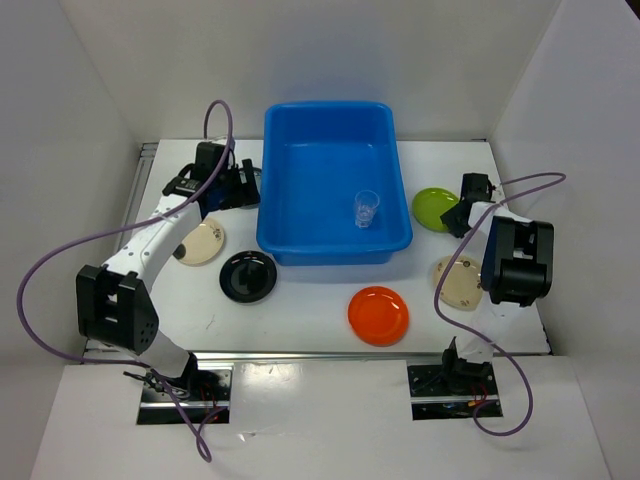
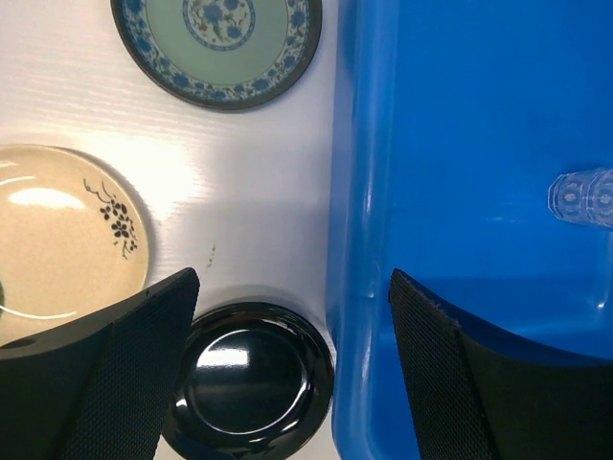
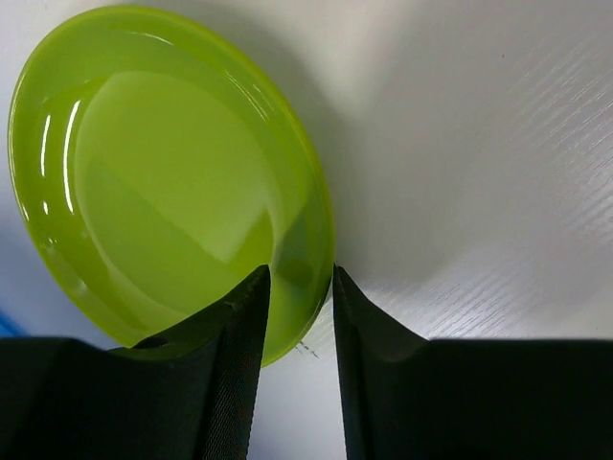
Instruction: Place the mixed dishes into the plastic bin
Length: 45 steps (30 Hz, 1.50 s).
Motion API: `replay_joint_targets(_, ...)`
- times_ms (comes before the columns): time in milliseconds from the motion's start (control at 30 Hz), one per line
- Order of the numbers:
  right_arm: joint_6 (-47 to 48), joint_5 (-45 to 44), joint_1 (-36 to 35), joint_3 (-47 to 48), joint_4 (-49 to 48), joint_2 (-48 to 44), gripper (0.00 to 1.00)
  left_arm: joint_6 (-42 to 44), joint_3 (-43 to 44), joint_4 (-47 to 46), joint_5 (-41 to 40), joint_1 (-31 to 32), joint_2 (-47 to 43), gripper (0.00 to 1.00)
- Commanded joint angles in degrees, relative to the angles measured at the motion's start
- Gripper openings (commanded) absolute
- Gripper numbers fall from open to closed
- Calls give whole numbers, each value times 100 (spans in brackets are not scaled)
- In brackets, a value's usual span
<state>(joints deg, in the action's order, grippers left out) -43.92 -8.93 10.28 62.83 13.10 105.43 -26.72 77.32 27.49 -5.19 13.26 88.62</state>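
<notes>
My left gripper (image 2: 297, 383) stands wide open. Below it lie the small round black plate (image 2: 247, 393) and the rim of the large bright blue rectangular plastic bin (image 2: 364, 240), which holds a small clear glass cup (image 1: 366, 208). My right gripper (image 3: 301, 316) is narrow and pinches the rim of the small round lime green plate (image 3: 163, 182).

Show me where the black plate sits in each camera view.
Top external: black plate lower left of centre, near the blue bin's near-left corner.
Left wrist: bottom centre, between the left gripper's fingers, beside the bin wall.
Right wrist: not in it; the lime green plate fills most of it.
Shared landmark: the blue bin, in the top and left wrist views.
</notes>
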Motion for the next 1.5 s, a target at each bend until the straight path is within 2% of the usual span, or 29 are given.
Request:
replay_joint_targets(0, -187, 5, 26, -69, -396, 22, 38, -53, -164, -182, 124, -34, -178, 88)
replay_joint_targets(133, -345, -56, 26, -69, -448, 22, 29, -53, -270, -182, 124, -34, -178, 89)
replay_joint_targets(233, -459, -118, 26, -122, -527, -92, 17, -53, -270, -182, 124, -34, -178, 89)
replay_joint_targets(267, -459, -118, 26, -183, -606, -145, 7, -53, -270, -130, 124, -34, -178, 89)
replay_joint_targets(300, -512, -118, 26, -244, -659, -145, 1, -53, -270, -129, 124, -34, -178, 89)
replay_joint_targets(467, -635, -118, 26, -358, -897, -444, 1, 0, -270, -68, 71, -34, -126, 89)
replay_joint_targets(833, -688, -302, 26, -474, -1099, -1778, 1, 0, -209, -68, 255, -34, 41, 89)
replay_joint_targets(1100, -688, -486, 26, -473, -1152, -2096, 1, 0, -156, -68, 308, -34, 41, 89)
replay_joint_targets(1300, -337, -1216, -570, 439, -1143, -2272, 1, 0, -103, -68, 431, -34, 146, 89)
replay_joint_targets(1433, 154, -1051, -1133, 1414, -1143, -1975, 1, 0, -103, -121, 397, -34, 147, 89)
replay_joint_targets(1467, 365, -919, -1256, 1982, -978, -1817, 1, 0, -42, -121, 326, -34, 147, 89)
